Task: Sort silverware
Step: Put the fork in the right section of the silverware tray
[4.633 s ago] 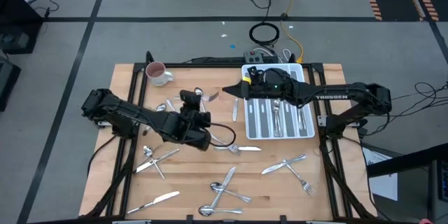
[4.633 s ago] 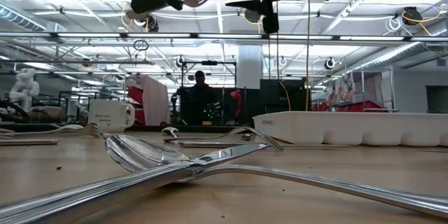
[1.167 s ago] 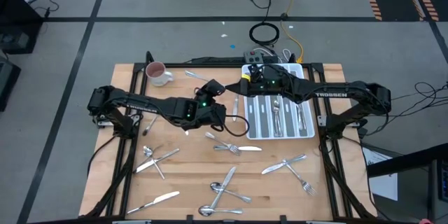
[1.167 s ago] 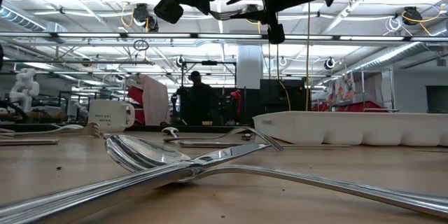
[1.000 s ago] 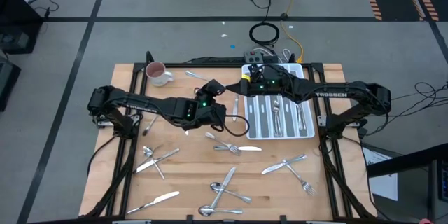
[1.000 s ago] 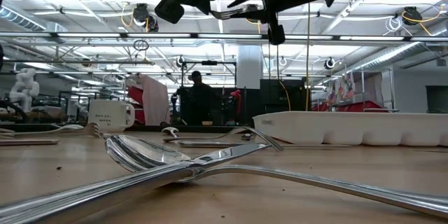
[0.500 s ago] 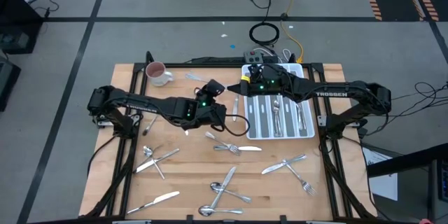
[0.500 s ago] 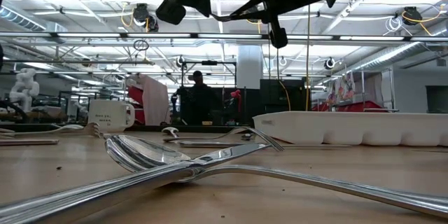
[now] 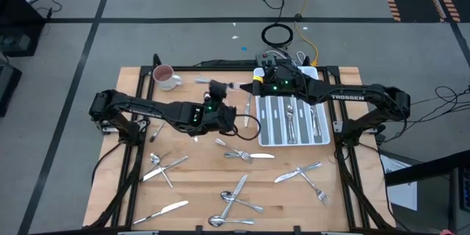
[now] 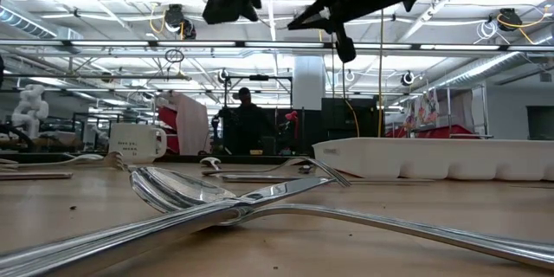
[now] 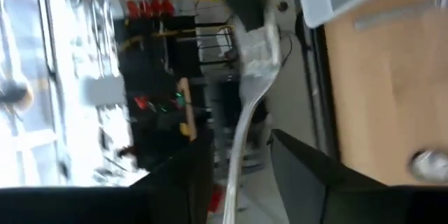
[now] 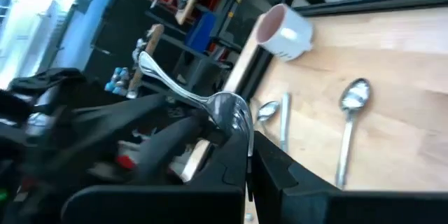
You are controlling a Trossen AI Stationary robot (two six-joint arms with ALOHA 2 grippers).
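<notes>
Front of desk: loose silverware in crossed pairs, unsorted. Mid desk, up in the air: fork spans btwn both arms, just left of tray. Right pincer is clamped on the fork near its head end. Left pincer has fingers apart w/ the handle lying btwn them, no squeeze visible. Far corner: mug.

Risk: fork hangs from one end only, so it may pivot or slip on the swing to the tray. If left arm backs out crooked, a finger could snag the handle and knock it loose, or it could drop into the wrong slot.
</notes>
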